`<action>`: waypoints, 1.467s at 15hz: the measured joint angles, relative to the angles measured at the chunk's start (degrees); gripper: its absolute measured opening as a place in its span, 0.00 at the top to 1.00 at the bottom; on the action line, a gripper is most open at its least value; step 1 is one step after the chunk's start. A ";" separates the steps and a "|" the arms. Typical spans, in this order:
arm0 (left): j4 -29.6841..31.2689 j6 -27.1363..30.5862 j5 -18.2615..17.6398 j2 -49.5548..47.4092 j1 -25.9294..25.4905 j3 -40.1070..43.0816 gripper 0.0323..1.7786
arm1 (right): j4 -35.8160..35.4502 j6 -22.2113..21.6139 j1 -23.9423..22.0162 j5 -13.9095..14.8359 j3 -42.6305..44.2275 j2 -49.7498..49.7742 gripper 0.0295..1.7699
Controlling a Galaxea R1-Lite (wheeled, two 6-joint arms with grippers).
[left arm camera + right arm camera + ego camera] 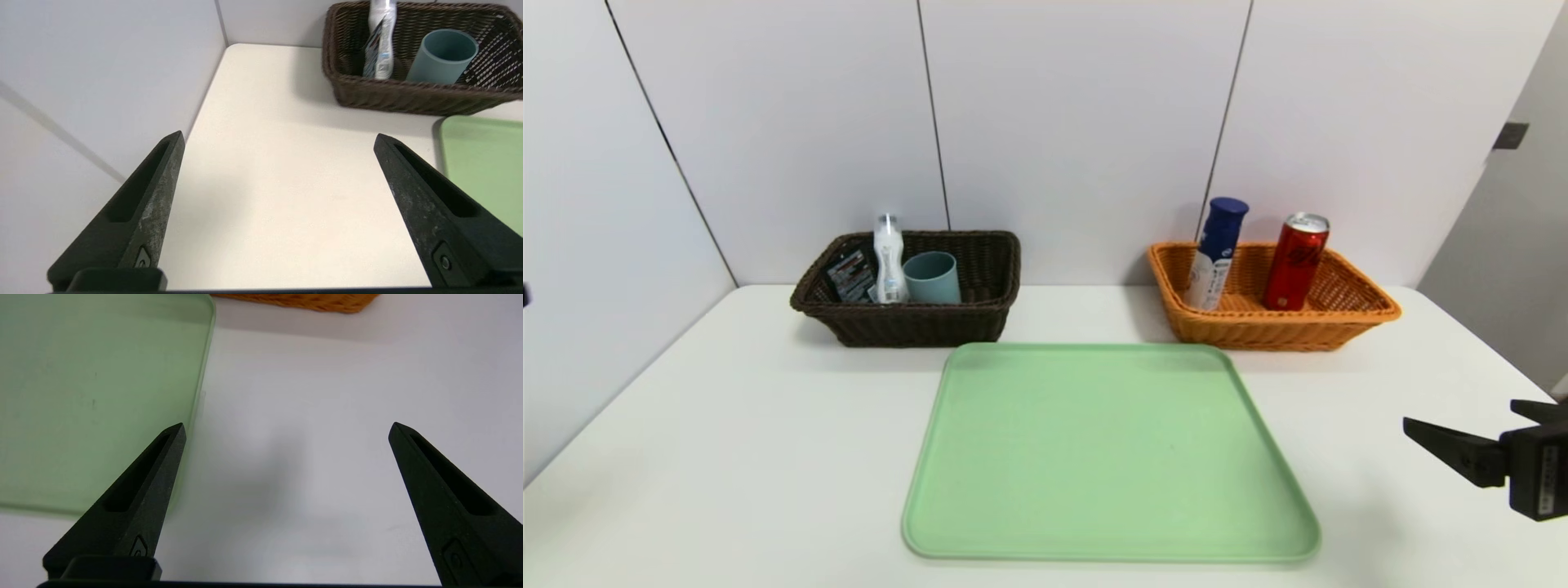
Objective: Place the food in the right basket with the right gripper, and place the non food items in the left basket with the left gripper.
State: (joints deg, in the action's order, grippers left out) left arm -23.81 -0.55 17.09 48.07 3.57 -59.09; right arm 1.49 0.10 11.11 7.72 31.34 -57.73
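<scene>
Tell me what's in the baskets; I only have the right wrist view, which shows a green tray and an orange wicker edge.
Observer: The orange basket holds a red can and a blue-capped bottle, both upright.
Operator: Report the other basket.
Observer: The dark brown basket holds a clear bottle, a teal cup and a dark flat packet.
Operator: Give me the left gripper.
Observer: The left gripper is open and holds nothing, over bare table short of the brown basket.

My fingers (pixel 147 212) are matte black tapered wedges, slotted lengthwise, scuffed grey, with a small screw near each base.
</scene>
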 joint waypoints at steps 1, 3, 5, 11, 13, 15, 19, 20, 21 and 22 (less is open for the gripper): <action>-2.38 0.62 -0.04 -4.90 -1.15 1.51 0.07 | 2.83 0.01 -0.11 0.11 0.10 2.63 0.03; -8.59 1.87 -0.26 -15.32 -2.52 4.52 0.07 | 8.40 0.04 -0.69 0.13 0.07 8.23 0.03; -16.74 2.61 -1.72 -25.49 -3.22 7.06 0.06 | 14.45 0.04 -1.41 0.16 0.07 14.24 0.03; -26.54 3.18 -13.57 -43.47 -3.78 15.48 0.05 | 20.36 1.02 -2.54 4.46 -2.96 33.95 0.03; -26.38 3.41 -14.56 -45.29 -3.82 17.82 0.05 | 17.60 2.11 -2.68 10.01 -4.56 38.45 0.03; -26.32 3.66 -15.06 -46.64 -3.79 19.82 0.05 | 15.59 5.68 -2.82 11.93 -5.05 40.29 0.03; -26.30 3.71 -15.66 -47.99 -3.79 22.26 0.05 | 15.59 7.69 -6.36 11.17 -5.52 41.78 0.03; -26.30 3.71 -15.64 -48.07 -3.78 22.69 0.05 | 15.63 7.39 -7.19 10.74 -6.21 42.17 0.03; -26.27 3.66 -15.58 -48.12 -3.78 23.13 0.05 | 15.41 6.88 -7.72 10.58 -6.95 42.56 0.03; -26.27 3.68 -15.47 -48.17 -3.78 23.56 0.05 | 15.15 6.55 -8.28 10.23 -7.75 43.33 0.03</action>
State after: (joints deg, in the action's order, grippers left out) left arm -50.08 3.13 1.62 -0.10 -0.21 -35.52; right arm 16.64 6.64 2.83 17.94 23.59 -14.41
